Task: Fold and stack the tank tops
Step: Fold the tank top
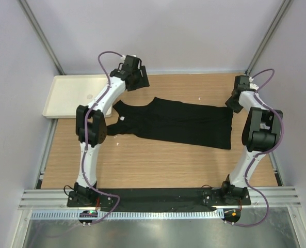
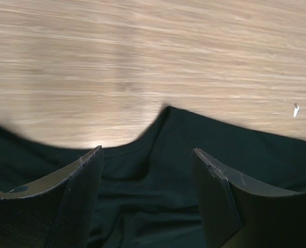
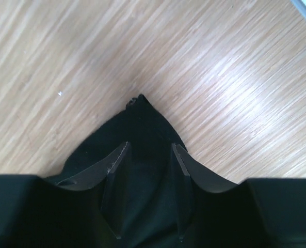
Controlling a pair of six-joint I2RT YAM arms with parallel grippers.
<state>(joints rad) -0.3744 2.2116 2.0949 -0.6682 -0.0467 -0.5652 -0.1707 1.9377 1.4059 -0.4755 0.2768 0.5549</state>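
Lying flat across the counter (image 1: 158, 165), the tank top (image 1: 178, 123) is gripped by neither claw: the left claw (image 2: 147, 155) is spread wide above its neckline, the right claw (image 3: 150, 147) half parted over a hem corner. A straight upward lift is advised, lest fabric be dragged.

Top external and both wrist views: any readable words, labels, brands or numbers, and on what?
None can be read.
A small pale patch on the tank top near its neckline, perhaps a tag, is too small to read.
The tray and table show no writing.
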